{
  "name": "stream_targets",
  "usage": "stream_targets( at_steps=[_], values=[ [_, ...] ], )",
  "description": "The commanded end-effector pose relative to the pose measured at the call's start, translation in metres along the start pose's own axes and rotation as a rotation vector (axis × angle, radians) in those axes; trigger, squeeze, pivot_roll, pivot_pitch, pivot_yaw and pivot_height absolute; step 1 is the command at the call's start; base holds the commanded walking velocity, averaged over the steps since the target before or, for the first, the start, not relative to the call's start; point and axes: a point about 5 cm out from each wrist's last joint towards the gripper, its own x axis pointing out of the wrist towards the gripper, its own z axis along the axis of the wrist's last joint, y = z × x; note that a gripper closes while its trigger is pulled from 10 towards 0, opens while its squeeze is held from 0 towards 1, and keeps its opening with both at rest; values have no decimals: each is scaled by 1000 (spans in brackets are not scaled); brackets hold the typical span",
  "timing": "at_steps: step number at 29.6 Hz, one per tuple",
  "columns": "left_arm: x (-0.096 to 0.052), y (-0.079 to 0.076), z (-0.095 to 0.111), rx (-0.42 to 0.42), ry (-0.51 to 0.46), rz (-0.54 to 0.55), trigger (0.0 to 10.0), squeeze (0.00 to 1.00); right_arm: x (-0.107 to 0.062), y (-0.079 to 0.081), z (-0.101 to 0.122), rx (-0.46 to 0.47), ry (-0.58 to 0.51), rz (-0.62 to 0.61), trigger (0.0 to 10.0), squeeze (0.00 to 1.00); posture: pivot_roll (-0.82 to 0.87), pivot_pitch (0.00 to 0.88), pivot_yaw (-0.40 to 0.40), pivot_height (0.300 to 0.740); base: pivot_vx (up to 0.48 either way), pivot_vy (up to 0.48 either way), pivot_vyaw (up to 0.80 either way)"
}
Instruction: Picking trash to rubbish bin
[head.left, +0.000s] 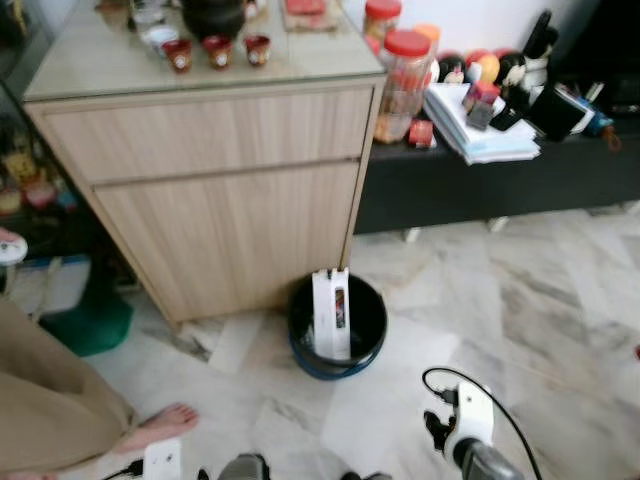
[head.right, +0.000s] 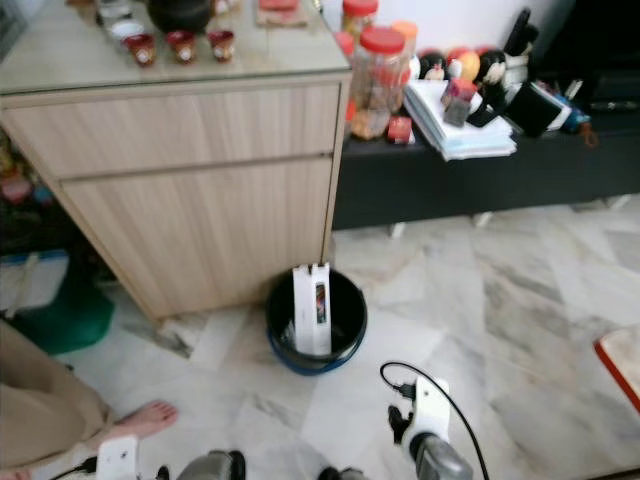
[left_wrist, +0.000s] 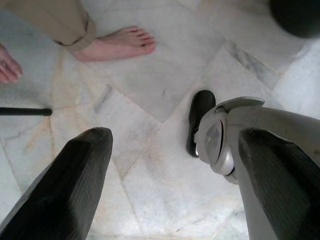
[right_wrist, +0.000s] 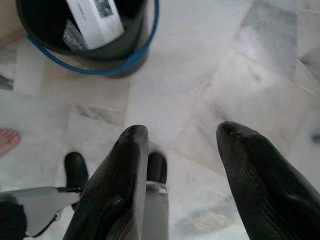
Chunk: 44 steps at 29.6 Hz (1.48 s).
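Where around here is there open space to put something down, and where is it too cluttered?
The marble floor lies bare between the bin and the low black bench. The bin already holds a white carton. The wooden cabinet top has a bare front strip; its back edge is crowded with small cups. The bench is crowded with jars and papers.

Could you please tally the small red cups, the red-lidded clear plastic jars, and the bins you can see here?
Small red cups on the wooden cabinet top: 3
Red-lidded clear plastic jars: 2
Black round bins with a blue rim: 1
Total: 6
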Motion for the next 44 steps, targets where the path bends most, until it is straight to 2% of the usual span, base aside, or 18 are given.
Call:
stream_targets(
  at_steps=[1, 15, 19, 22, 24, 25, 28, 31, 34, 35, 36, 38, 39, 40, 41, 44],
  values=[
    [-4, -12, -13, 4, 52, -33, 10000, 0, -2, -5, -3, -6, 14, -13, 10000, 0, 111, 187, -129, 740, -255, 0, 0],
    [-4, -15, -13, 8, 48, -37, 10000, 0, -1, -4, 2, -27, -1, 2, 10000, 0, 104, 186, -136, 740, -214, 0, 0],
    [-1, -18, -2, 77, -5, -42, 10000, 0, 2, 1, 16, -68, -58, 42, 10000, 0, 102, 184, -137, 740, 0, 0, 0],
    [-1, -18, 0, 87, -12, -44, 10000, 0, 2, 2, 18, -73, -65, 47, 10000, 0, 102, 184, -137, 740, 0, 0, 0],
    [3, -31, 28, 178, -165, -84, 10000, 0, 3, 6, 37, -122, -143, 75, 10000, 0, 95, 184, -136, 740, 0, 0, 0],
    [3, -31, 28, 178, -165, -84, 10000, 0, 3, 6, 37, -122, -143, 75, 10000, 0, 95, 184, -136, 740, 0, 0, 0],
    [3, -48, 81, 222, -443, -99, 10000, 0, 4, 21, 78, -152, -300, 145, 10000, 0, 97, 183, -134, 740, 0, 0, 0],
    [-4, -60, 121, 262, -642, -102, 10000, 0, 2, 41, 112, -136, -427, 222, 10000, 0, 93, 173, -130, 740, 0, 0, 0],
    [-11, -70, 147, 246, -759, -110, 10000, 0, -1, 57, 135, -113, -510, 274, 10000, 0, 91, 170, -126, 740, 0, 0, 0],
    [-11, -70, 147, 246, -759, -110, 10000, 0, -1, 57, 135, -113, -510, 274, 10000, 0, 91, 170, -126, 740, 0, 0, 0],
    [-17, -75, 163, 238, -831, -109, 10000, 0, -5, 69, 151, -96, -572, 310, 10000, 0, 92, 158, -123, 740, 0, 0, 0],
    [-24, -79, 180, 224, -908, -103, 10000, 0, -10, 81, 166, -79, -636, 345, 10000, 0, 91, 154, -119, 740, 0, 0, 0],
    [-24, -79, 180, 224, -908, -103, 10000, 0, -10, 81, 166, -79, -636, 345, 10000, 0, 91, 154, -119, 740, 0, 0, 0],
    [-31, -81, 193, 216, -976, -98, 10000, 0, -14, 90, 176, -75, -686, 372, 10000, 0, 90, 145, -117, 740, 0, 0, 0],
    [-31, -81, 193, 216, -976, -98, 10000, 0, -14, 90, 176, -75, -686, 372, 10000, 0, 90, 145, -117, 740, 0, 0, 0],
    [-44, -89, 209, 206, -1071, -110, 10000, 0, -19, 100, 186, -65, -741, 401, 10000, 0, 96, 134, -116, 740, 0, 0, 0]
  ],
)
